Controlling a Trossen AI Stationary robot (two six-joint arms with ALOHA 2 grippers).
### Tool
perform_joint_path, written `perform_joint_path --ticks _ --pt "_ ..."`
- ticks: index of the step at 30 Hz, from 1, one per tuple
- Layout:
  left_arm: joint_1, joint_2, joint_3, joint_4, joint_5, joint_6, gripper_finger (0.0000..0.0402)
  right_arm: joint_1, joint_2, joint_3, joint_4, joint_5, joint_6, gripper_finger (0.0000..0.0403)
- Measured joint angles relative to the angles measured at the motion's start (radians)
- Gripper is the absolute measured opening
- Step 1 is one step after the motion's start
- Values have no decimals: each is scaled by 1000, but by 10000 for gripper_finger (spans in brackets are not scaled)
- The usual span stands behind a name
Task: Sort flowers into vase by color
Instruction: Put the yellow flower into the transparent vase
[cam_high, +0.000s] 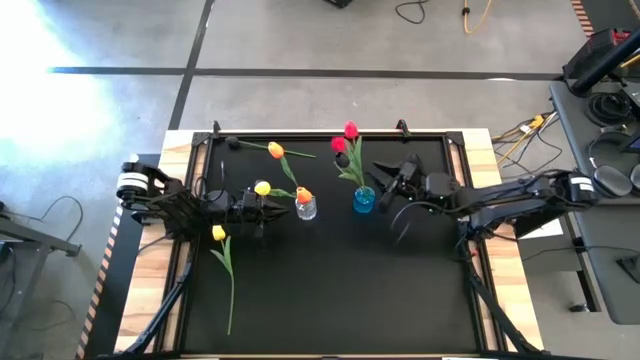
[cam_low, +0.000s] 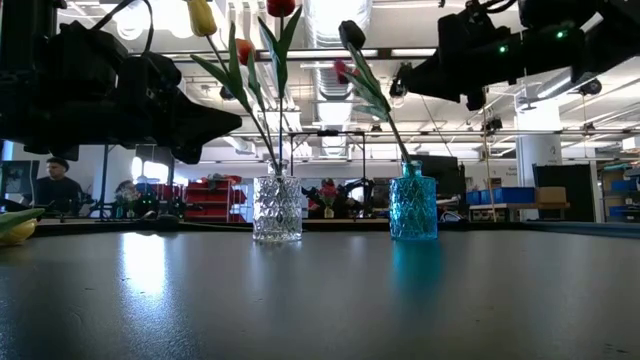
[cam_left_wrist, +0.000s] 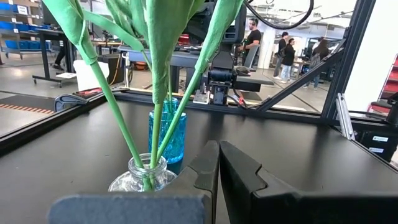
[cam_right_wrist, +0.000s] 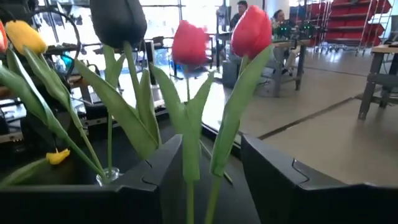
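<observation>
A clear glass vase (cam_high: 306, 208) holds an orange tulip and a yellow tulip (cam_high: 262, 187). A blue vase (cam_high: 364, 200) beside it holds red tulips (cam_high: 350, 131). One yellow tulip (cam_high: 219, 233) lies on the table at the near left, and a black one (cam_high: 276, 151) lies by the far edge. My left gripper (cam_left_wrist: 218, 168) is shut, level, just left of the clear vase (cam_left_wrist: 144, 178). My right gripper (cam_right_wrist: 214, 168) is open and level above the blue vase. The red tulips' green stems (cam_right_wrist: 225, 134) stand between its fingers.
The black table has a raised frame (cam_high: 300, 137) along its far edge. Free room lies across the near half of the table (cam_high: 350, 290). People and shelves show in the room beyond the table.
</observation>
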Motion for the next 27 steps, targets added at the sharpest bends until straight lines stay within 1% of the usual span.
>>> perform_joint_path --ticks 3,9,13,16,18,21,24,27 --pt "0 0 0 -1 0 0 0 0 -60 9 -110 -2 -7 144" --pt "0 0 0 -29 2 0 0 0 -178 51 -414 -8 -41 120" --pt "0 0 0 -30 23 -1 0 0 -225 61 -542 -8 -34 96" --pt "0 0 0 -45 62 -8 0 0 -231 47 -587 -8 -34 68" --pt "-1 0 0 -63 71 -9 0 0 -223 31 -598 -8 -34 46" --pt "-1 0 0 -111 70 -44 0 -1 -206 6 -597 -59 -31 16" --pt "-7 0 0 -172 69 -102 0 -1 -196 -15 -572 -145 -24 10" --pt "-23 0 0 -224 67 -146 0 0 -196 -41 -538 -160 -23 9"
